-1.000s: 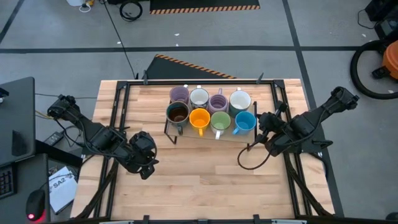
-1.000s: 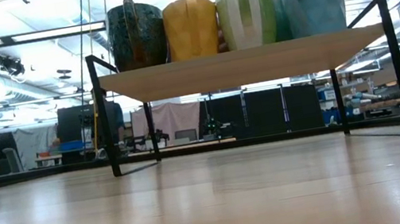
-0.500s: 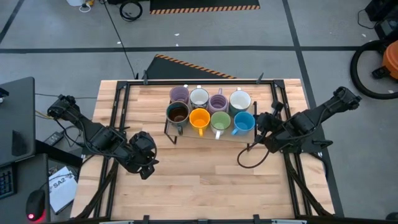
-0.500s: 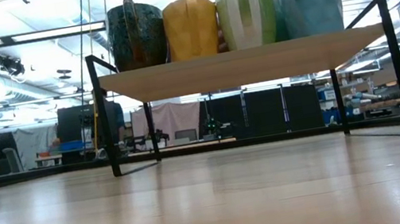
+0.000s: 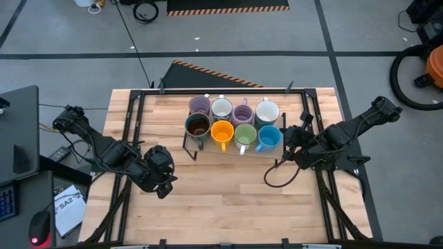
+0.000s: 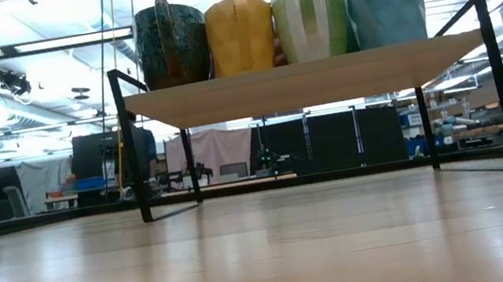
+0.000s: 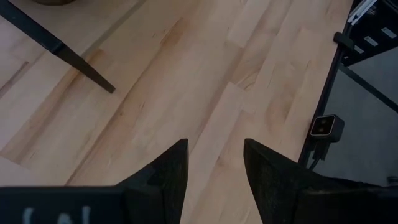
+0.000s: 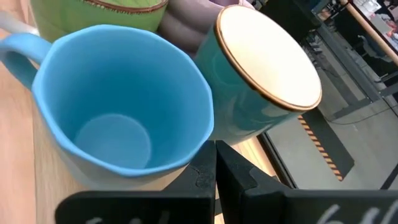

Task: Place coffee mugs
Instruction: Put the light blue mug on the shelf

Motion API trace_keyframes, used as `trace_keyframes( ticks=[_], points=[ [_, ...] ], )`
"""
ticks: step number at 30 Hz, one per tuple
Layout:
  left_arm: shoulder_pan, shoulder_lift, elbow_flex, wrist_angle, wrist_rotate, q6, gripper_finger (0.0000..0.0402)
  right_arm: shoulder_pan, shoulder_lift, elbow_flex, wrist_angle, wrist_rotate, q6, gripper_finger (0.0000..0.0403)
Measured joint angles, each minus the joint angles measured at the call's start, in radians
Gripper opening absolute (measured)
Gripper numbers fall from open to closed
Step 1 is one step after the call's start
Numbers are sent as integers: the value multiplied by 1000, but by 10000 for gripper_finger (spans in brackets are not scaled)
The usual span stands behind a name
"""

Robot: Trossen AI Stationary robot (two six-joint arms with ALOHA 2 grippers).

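Eight coffee mugs [image 5: 232, 122] stand in two rows on a small raised rack [image 6: 303, 80] at upper centre of the counter [image 5: 221, 194]. The right gripper [image 5: 287, 140], jaws pressed shut and empty, sits just beside the blue mug [image 8: 121, 112]. The left gripper [image 5: 165, 185] waits lower left over bare wood, jaws spread wide, empty.

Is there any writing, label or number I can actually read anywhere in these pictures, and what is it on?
"SA2": this seems to be printed on the white paper lying beside the table's left edge in the high view; the smaller print around it is too small to read.
Pale marks on the left gripper body: cut off, unreadable.
Pale marks on the right gripper body: likewise unreadable.
The mugs show no lettering.
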Motion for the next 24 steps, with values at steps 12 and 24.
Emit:
trace_keyframes(
  ticks=[12, 24],
  points=[
    [0, 0, 0, 0, 18, -24, 162, 0, 135, 321, -266, -117, 31, 7],
    [0, 0, 0, 0, 18, -18, 162, -10, 478, 591, -171, -393, -356, 8]
  ],
)
